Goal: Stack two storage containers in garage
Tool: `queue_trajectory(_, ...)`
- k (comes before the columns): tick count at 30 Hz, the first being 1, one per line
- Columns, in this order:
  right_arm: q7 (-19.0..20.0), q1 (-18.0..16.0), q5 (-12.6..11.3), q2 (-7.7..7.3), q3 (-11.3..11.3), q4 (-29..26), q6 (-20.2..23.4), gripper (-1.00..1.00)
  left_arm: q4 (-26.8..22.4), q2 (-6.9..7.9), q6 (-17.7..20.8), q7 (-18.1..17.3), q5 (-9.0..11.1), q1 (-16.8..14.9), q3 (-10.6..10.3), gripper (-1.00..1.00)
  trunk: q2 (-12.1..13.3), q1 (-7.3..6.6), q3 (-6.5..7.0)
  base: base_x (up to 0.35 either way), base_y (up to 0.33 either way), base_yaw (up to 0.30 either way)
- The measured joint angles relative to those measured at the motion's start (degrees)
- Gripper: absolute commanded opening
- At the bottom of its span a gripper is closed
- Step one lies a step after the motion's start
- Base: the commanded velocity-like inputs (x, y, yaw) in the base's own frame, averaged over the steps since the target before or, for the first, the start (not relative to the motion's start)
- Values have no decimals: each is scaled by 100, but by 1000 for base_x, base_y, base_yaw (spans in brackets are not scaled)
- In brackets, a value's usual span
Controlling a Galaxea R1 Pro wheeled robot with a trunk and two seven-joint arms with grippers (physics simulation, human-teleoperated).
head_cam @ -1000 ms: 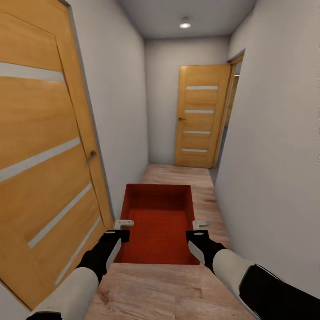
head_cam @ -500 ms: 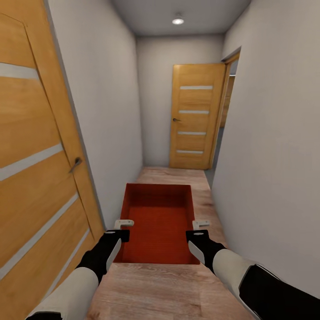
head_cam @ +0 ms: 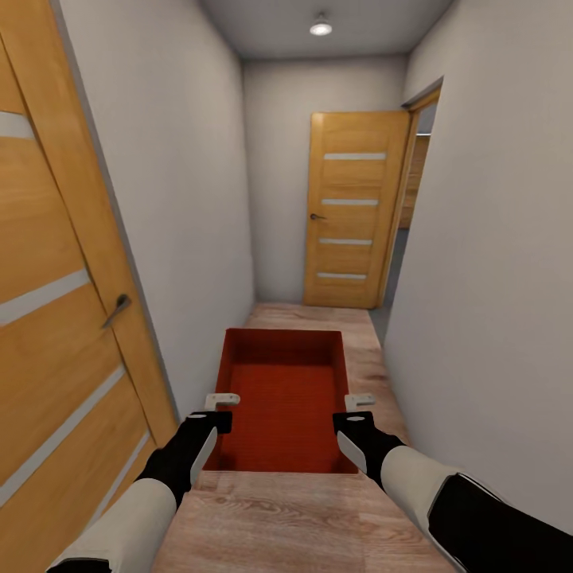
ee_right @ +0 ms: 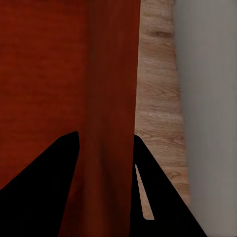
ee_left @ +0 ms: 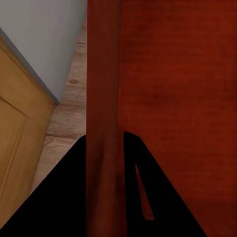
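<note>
- Orange-red, the storage container [head_cam: 285, 398] hangs open-topped in front of the robot, carried between both arms over a light wood plank floor [head_cam: 318, 517] in a narrow corridor.
- The left gripper [head_cam: 220, 407] grips the container's left side wall; in the left wrist view its jaws [ee_left: 103, 187] are clamped on that wall, one dark finger on each side.
- The right gripper [head_cam: 358, 407] grips the right side wall in the same way; in the right wrist view its jaws [ee_right: 103, 187] are closed on the wall with a finger on either face.
- Both grips sit on the near half of the container, whose far end points down the corridor.
- The container's inside is bare, showing a ribbed red bottom.
- A wooden door [head_cam: 56, 318] with pale horizontal strips and a lever handle [head_cam: 117, 307] stands close at the left, just beside the left arm.
- A second wooden door [head_cam: 350, 211] of the same design stands at the corridor's far end, beside an open doorway on the right.
- White walls [head_cam: 485, 263] run along both sides, and a round ceiling lamp [head_cam: 321, 28] glows overhead.
</note>
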Motion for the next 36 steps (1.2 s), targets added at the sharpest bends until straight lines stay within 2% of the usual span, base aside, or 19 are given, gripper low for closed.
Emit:
queue_trajectory(32, 0, 0, 0, 0, 1, 3, -20, -100, 0, 0, -19, 0, -1, 0, -4, -100, 0, 0, 0, 322, 0, 0)
queue_trajectory(36, -2, 0, 4, 3, -3, 6, -17, -100, 3, 3, -15, -1, 5, -1, -5, -100, 0, 0, 0, 322, 0, -155)
